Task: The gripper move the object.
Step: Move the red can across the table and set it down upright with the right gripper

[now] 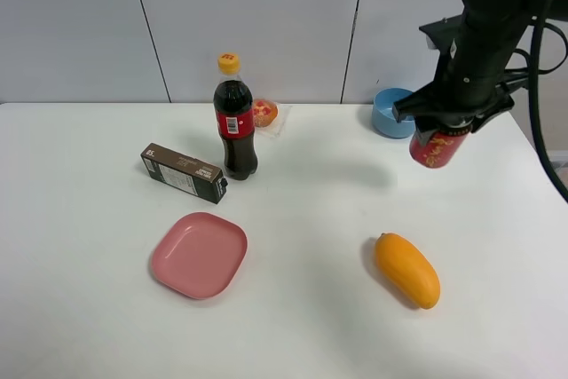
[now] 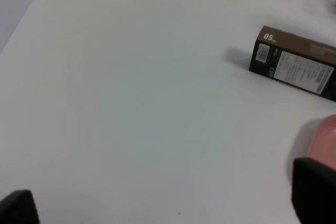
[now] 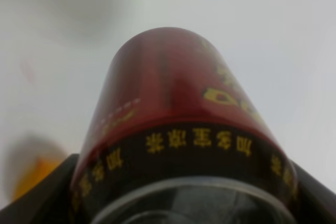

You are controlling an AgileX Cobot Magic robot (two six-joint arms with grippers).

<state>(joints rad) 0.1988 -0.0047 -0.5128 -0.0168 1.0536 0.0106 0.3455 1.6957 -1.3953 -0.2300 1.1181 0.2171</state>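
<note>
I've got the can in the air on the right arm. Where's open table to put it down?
In the high view, the widest bare table lies just left of the can: between cola bottle and blue bowl, running forward between pink plate and mango. Crowded at the bottle, brown box and wrapped snack.

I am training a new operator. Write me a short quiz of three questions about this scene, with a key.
1. True or false: the can stands on the table.
2. In the high view, where does the mango lie relative to the plate? A) to its left B) to its right C) on it
3. Fill in: the right gripper is shut on the ____.
Key: 1 false, it hangs tilted above the table; 2 B; 3 can.
</note>
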